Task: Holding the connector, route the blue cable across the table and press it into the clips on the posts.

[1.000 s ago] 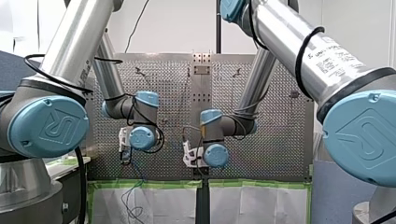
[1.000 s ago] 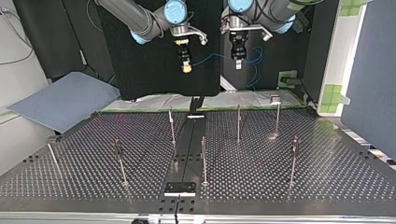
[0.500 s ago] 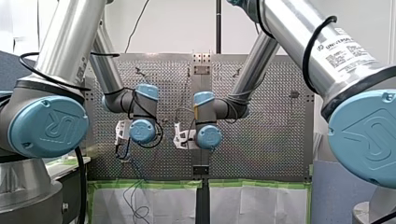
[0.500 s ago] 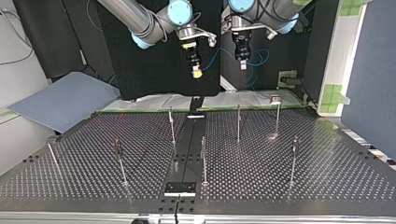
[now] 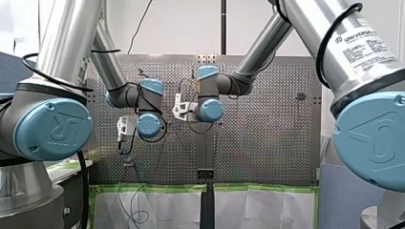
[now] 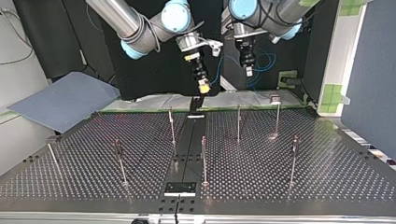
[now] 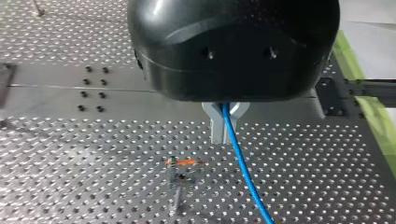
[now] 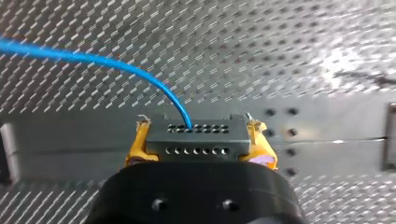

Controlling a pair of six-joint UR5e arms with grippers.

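A dark connector block (image 8: 196, 137) with rows of holes sits between the yellow pads of my right gripper (image 8: 198, 145), which is shut on it. The blue cable (image 8: 93, 58) leaves the block's top and arcs away over the perforated table. My left gripper (image 7: 224, 122) has its metal fingers shut on the same cable (image 7: 239, 161), which hangs down past them. In the top view my right gripper (image 6: 203, 85) hangs tilted above the table's far edge, and my left gripper (image 6: 249, 70) is to its right. Thin posts (image 6: 238, 122) stand ahead of both.
Several slim posts (image 6: 203, 158) stand spread over the perforated table (image 6: 280, 186), one with an orange clip (image 7: 182, 162) under my left gripper. A dark rail (image 6: 187, 149) runs down the table's middle. A blue-grey mat (image 6: 65, 100) lies at the top view's left.
My right gripper has swung to the top view's right and lower, carrying the connector towards the table's far edge. My left gripper has shifted slightly right and down in that view, still gripping the cable.
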